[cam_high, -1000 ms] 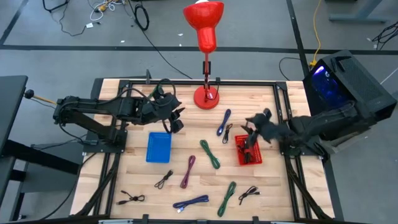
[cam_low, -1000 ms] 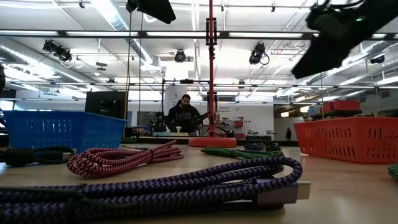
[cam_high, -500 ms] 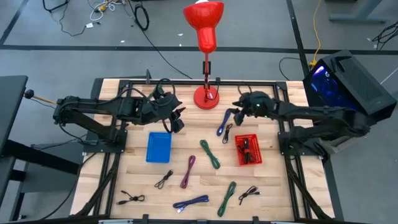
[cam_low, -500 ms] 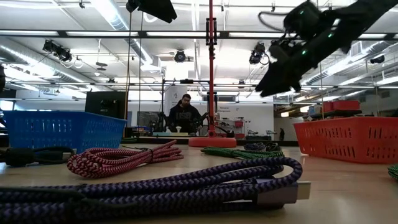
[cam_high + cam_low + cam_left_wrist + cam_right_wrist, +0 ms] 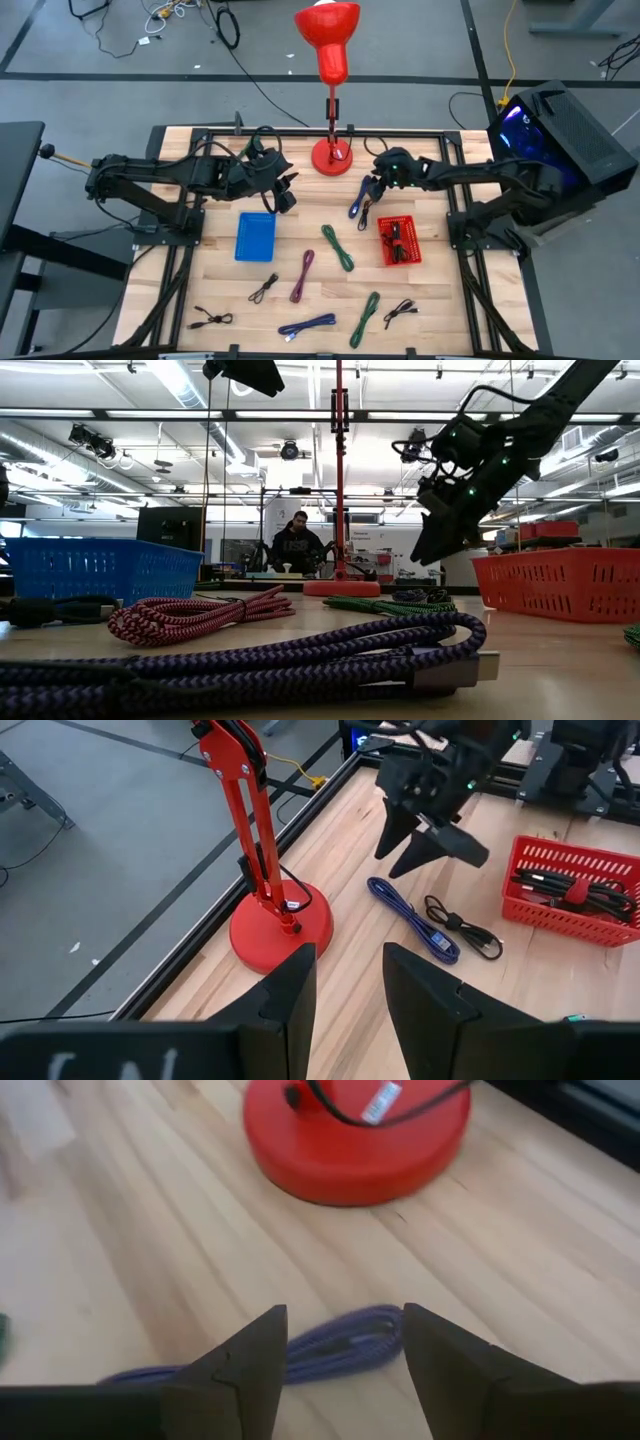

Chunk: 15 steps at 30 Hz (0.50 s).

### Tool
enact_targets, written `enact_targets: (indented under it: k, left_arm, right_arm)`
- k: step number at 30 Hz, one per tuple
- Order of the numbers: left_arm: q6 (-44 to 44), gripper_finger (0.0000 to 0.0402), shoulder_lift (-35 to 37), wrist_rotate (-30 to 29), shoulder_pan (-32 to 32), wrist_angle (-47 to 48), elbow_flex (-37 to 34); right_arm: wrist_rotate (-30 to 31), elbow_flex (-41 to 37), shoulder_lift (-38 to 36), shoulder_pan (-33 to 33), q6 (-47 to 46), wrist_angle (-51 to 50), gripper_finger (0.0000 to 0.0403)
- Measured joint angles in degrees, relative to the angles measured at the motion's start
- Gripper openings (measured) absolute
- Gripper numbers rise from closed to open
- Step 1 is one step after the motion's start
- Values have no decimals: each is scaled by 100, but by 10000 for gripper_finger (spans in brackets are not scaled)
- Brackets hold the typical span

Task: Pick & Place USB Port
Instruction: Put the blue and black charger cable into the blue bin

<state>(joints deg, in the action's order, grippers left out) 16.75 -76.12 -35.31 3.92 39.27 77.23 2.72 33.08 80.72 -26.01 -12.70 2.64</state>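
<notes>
Wooden table (image 5: 430,300): the right gripper (image 5: 377,185) (fingers parted, empty) has been swung from the red basket (image 5: 398,240) over the purple cable (image 5: 358,196); another pick is likely.

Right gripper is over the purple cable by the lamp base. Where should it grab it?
Take the purple cable at mid-length, from straight above. It lies flat as a narrow bundle, and the open right gripper could straddle it there, clear of the black cable alongside.

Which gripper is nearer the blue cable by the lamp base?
Right. The right gripper hangs open just above the blue cable, by its end near the lamp base. The left gripper is across the table, beside the blue basket.
</notes>
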Motion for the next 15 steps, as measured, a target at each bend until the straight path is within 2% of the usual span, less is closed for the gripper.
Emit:
enact_targets:
  k: [15]
  left_arm:
    - [2,124,0,0,0,9,0]
  right_arm:
    - [176,4,774,-12,-80,190,198]
